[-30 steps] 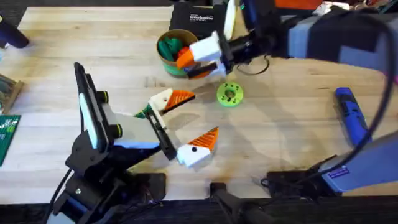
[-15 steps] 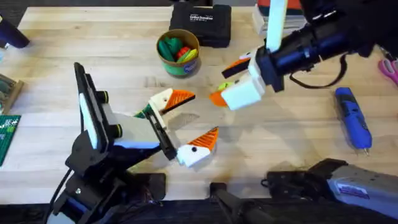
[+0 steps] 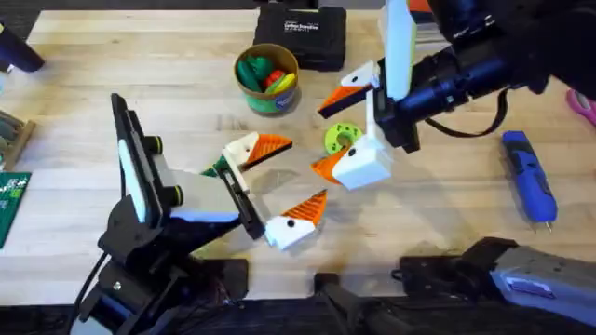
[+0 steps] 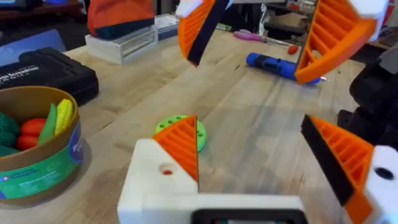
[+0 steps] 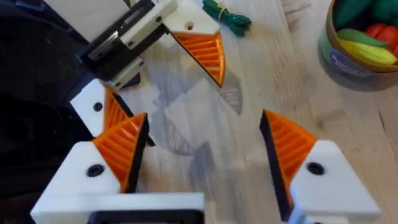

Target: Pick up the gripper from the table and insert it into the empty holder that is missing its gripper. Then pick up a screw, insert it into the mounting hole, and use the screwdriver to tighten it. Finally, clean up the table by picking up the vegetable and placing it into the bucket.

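Note:
My right gripper (image 3: 318, 140) reaches in from the far right. It is open, and its white fingers with orange pads are in the air above the table near the lime-green disc (image 3: 339, 138) with the mounting hole. My left gripper (image 3: 307, 167) is open just in front of it, holding nothing. The disc (image 4: 200, 135) peeks out behind the left gripper's finger. A small coil of dark-green cord (image 5: 227, 14) lies on the wood by the left gripper's far finger. The bucket (image 3: 265, 82) holds toy vegetables. The blue screwdriver (image 3: 529, 175) lies at the right. The loose gripper, holder and screw are out of view.
A black case (image 3: 300, 35) sits behind the bucket at the table's far edge. The left arm's base and a black upright frame (image 3: 130, 158) fill the near left. A green circuit board (image 3: 11, 200) lies at the left edge. Bare wood shows between disc and screwdriver.
The right gripper swung from over the bucket towards the right, then turned and came near the lime-green disc. The left arm has not moved.

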`<action>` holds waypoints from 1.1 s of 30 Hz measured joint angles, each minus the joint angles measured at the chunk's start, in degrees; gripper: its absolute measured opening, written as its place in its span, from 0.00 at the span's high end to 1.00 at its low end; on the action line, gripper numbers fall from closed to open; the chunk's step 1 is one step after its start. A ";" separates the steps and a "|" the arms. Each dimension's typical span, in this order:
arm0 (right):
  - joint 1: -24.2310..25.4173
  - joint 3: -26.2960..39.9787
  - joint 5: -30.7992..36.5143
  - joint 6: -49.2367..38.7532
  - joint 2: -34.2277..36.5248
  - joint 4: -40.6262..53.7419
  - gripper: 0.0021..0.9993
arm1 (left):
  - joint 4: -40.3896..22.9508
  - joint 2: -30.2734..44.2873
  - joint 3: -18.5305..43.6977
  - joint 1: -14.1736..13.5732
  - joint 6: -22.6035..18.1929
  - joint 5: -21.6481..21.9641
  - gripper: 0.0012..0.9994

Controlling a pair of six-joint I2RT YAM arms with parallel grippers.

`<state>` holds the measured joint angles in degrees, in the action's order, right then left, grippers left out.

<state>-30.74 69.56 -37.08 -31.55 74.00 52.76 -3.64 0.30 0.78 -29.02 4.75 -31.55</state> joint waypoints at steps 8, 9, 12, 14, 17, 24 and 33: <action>0.00 0.00 0.20 -0.44 0.00 -0.05 0.00 | 0.00 0.00 0.00 0.00 0.00 0.00 0.01; 0.00 0.00 0.20 -0.39 0.00 -0.07 0.00 | 0.00 0.00 0.00 0.00 0.00 0.00 0.01; 0.04 0.00 1.90 1.28 0.02 -0.03 0.00 | 0.00 0.00 0.00 0.00 0.00 0.00 0.01; 0.42 0.00 5.48 3.85 0.02 0.16 0.00 | 0.00 0.02 0.00 0.00 0.00 0.00 0.01; 2.10 0.02 12.56 6.68 0.66 1.86 0.01 | 0.00 0.00 0.00 0.00 0.00 0.00 0.01; 2.74 0.02 24.83 11.53 6.26 3.07 0.00 | 0.00 0.00 0.00 0.00 0.00 0.00 0.01; 0.23 0.02 28.84 17.05 17.15 3.73 0.00 | 0.00 0.00 0.00 0.00 0.00 0.00 0.01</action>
<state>-30.51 69.58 -8.24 -14.50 91.15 56.49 -3.64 0.30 0.78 -29.02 4.75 -31.55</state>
